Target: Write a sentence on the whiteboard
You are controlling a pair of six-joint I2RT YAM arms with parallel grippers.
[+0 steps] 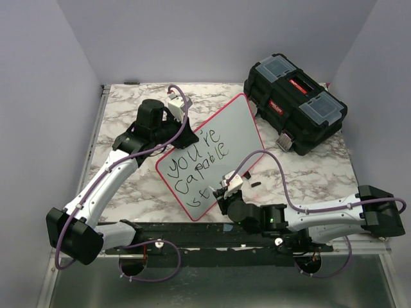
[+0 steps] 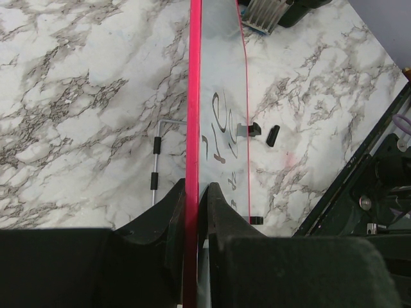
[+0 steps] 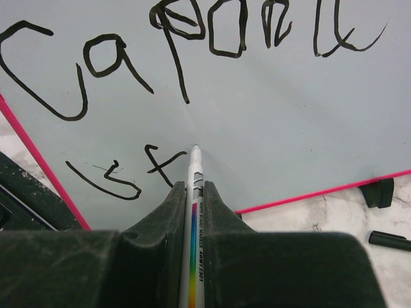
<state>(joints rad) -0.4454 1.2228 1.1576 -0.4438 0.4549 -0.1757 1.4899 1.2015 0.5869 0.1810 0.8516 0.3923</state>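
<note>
The whiteboard (image 1: 241, 125), white with a red-pink rim, stands tilted on the marble table. My left gripper (image 1: 184, 133) is shut on its upper left edge. In the left wrist view the rim (image 2: 194, 96) runs edge-on between the left gripper (image 2: 192, 190) and its jaws. The sentence (image 1: 196, 163) reads "you're capable st" in black. My right gripper (image 3: 195, 188) is shut on a white marker (image 3: 197, 162) with a rainbow stripe. Its tip touches the board just right of the letters "st" (image 3: 122, 184). In the top view the right gripper (image 1: 223, 190) sits at the board's lower right edge.
A black toolbox (image 1: 295, 102) stands at the back right, close to the board's far corner. A small black piece (image 3: 388, 240) lies on the table beside the board's lower edge, near a black clip (image 3: 379, 191). A thin wire stand (image 2: 155, 162) lies behind the board.
</note>
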